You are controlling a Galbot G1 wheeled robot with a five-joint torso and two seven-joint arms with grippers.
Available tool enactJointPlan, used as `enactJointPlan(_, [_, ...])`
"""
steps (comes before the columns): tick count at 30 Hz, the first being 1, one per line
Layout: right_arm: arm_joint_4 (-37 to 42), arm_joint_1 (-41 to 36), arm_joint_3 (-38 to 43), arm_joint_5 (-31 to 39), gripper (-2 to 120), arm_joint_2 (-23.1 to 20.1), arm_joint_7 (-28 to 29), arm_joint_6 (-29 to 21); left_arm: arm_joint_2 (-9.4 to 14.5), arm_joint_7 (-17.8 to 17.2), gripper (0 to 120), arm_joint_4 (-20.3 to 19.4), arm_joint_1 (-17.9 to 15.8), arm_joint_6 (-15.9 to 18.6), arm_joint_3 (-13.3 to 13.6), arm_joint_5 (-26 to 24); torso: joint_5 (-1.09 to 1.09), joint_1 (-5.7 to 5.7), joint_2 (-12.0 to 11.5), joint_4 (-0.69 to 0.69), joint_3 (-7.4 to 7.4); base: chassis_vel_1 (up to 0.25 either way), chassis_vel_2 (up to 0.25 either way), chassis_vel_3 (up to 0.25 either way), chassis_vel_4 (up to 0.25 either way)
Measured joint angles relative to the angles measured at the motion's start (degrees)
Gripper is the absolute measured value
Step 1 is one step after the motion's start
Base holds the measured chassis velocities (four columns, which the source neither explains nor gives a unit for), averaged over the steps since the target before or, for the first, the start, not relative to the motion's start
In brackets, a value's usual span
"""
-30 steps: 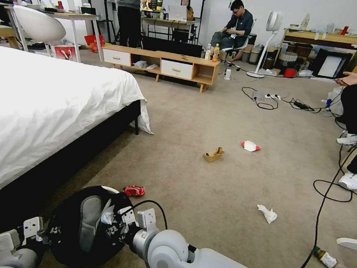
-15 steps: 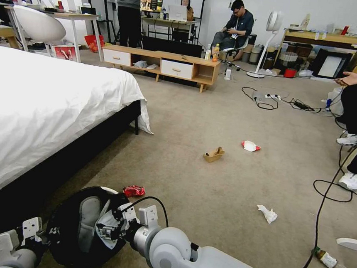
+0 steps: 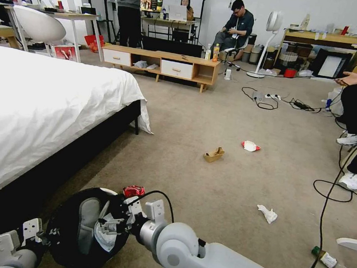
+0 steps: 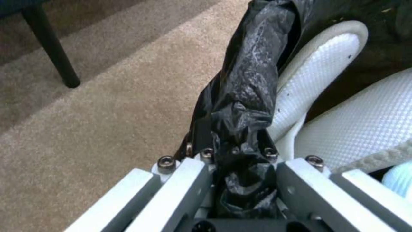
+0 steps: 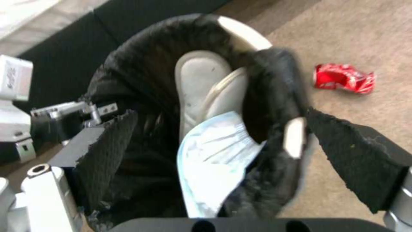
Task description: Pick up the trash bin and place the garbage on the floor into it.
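Trash bin held low beside the bed, pale blue wad at its mouth

Trash bin (image 3: 83,225) is sitting low at the robot's front left, close to the dark side of the bed (image 3: 43,109), its glossy black bag (image 4: 247,96) draped over the white rim and a grey oval flap (image 5: 199,80) showing inside. The left tool (image 4: 240,183) is clamped on the bunched bag and rim at the bin's left edge, its fingers (image 4: 184,180) pressing close on either side of the black plastic.

The right tool (image 3: 114,224) is reaching over the bin's opening. In the right wrist view its two black pads (image 5: 356,154) are standing wide apart over the mouth, with a pale blue wad (image 5: 214,154) lying between them inside the bin; whether either pad is touching the wad cannot be told.

A crushed red soda can (image 3: 134,190) is lying on the floor (image 3: 213,112) just beyond the bin's far rim. Farther out on the beige carpet are a tan folded cardboard (image 3: 213,154) and, near it to the right, a red-and-white packet (image 3: 250,146). A crumpled white tissue (image 3: 267,213) is lying well to the right of the bin, and a clear plastic bottle (image 3: 333,264) is resting at the right edge beside a black cable (image 3: 331,193).
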Motion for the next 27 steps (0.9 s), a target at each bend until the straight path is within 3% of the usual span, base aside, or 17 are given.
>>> enactJointPlan(10, [9.36,-2.45,8.80,0.23,100,-9.45,0.30,-0.18,-0.04,-0.10,2,0.20,0.33,0.00,-0.39,0.13,0.00,0.00,0.00,-0.01,-0.01,0.000,0.000,0.000,0.000])
enactJointPlan(15, [13.98,-8.34,16.90,-7.15,100,-14.99,-1.48,4.75,-0.31,-0.04,2,-0.03,1.36,0.00,-1.73,0.82,0.00,0.00,0.00,-0.01,-0.01,0.000,0.000,0.000,0.000])
enactJointPlan(20, [15.72,-11.87,21.22,-10.37,100,-16.46,-1.93,7.24,-0.53,0.03,2,-0.17,1.85,0.00,-2.26,1.24,0.01,0.00,-0.01,0.00,-0.01,0.000,0.000,0.000,0.000])
enactJointPlan(22, [16.95,-17.66,28.49,-15.33,100,-17.11,-4.22,11.09,-0.57,0.24,2,-0.49,2.75,0.00,-3.04,1.58,0.00,0.00,-0.01,0.00,0.00,0.000,0.000,0.000,0.000])
enactJointPlan(25, [17.29,-19.61,31.42,-16.81,100,-17.03,-5.00,12.55,-0.60,0.33,2,-0.62,3.04,0.00,-3.36,1.73,0.01,0.00,-0.01,-0.01,-0.01,0.000,0.000,0.000,0.000])
enactJointPlan(27, [18.30,-24.57,39.42,-20.17,100,-16.43,-7.40,17.10,-0.95,0.60,2,-1.24,4.06,0.00,-4.05,1.98,0.01,0.00,-0.01,0.01,-0.01,0.000,0.000,0.000,0.000])
